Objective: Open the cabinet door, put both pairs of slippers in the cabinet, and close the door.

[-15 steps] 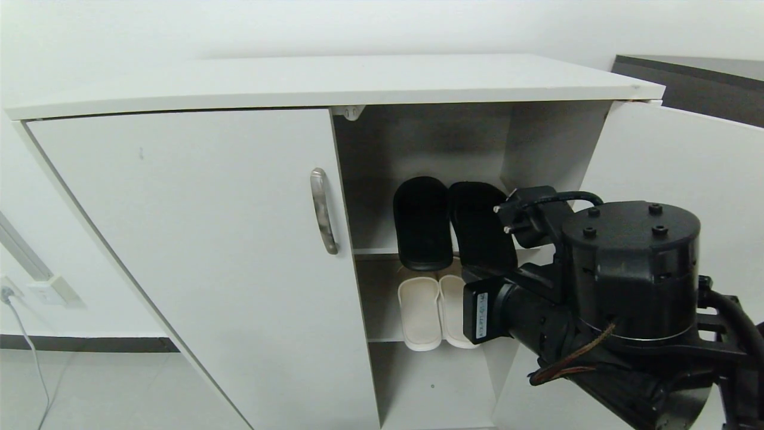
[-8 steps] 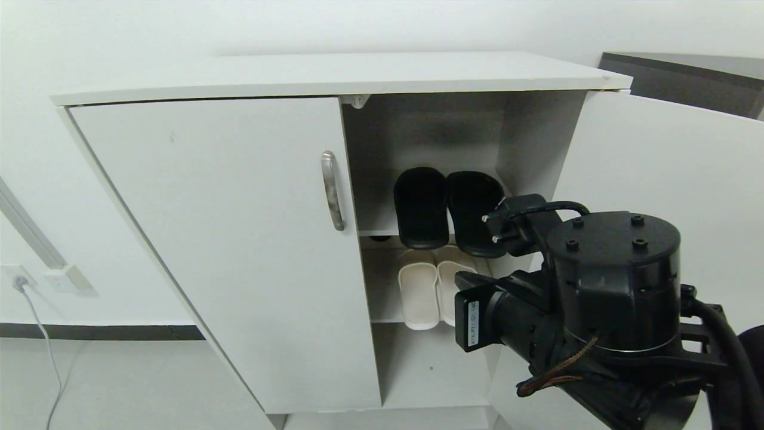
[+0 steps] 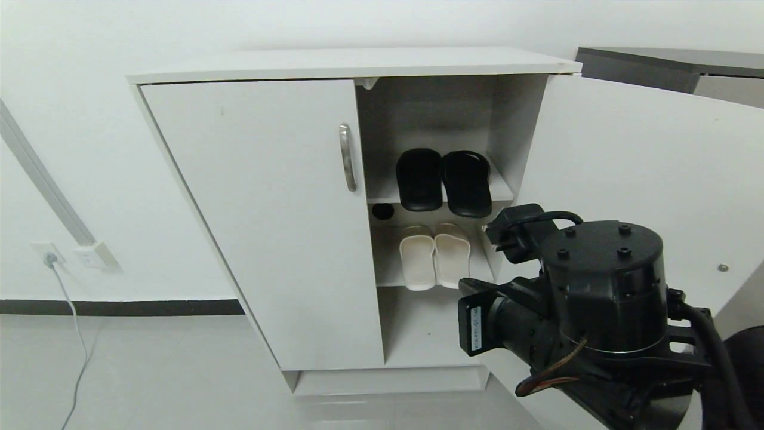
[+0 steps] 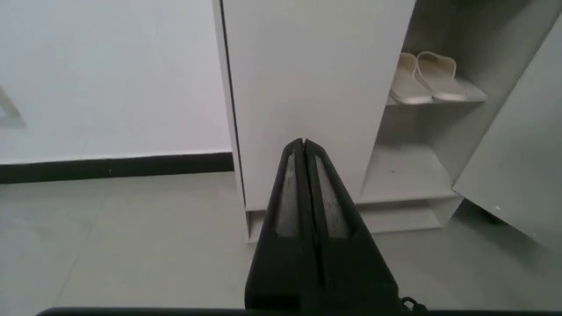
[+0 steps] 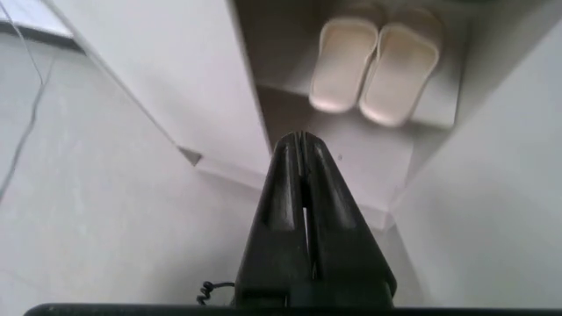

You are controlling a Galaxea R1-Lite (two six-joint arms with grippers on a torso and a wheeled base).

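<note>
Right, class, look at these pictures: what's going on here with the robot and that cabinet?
A two-armed robot is putting slippers away in a white cabinet. Its right door stands wide open; its left door is shut. The pair of black slippers lies on the upper shelf, the pair of cream slippers on the shelf below. The left gripper and the right gripper are both shut and empty, in front of the cabinet. Only closing the door remains.

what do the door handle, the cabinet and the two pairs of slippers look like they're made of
Handle: brushed metal, by its dull grey sheen. Cabinet: probably white laminated board, flat matte panels. Black slippers and white slippers: likely moulded foam or rubber, smooth, matte, seamless.
</note>
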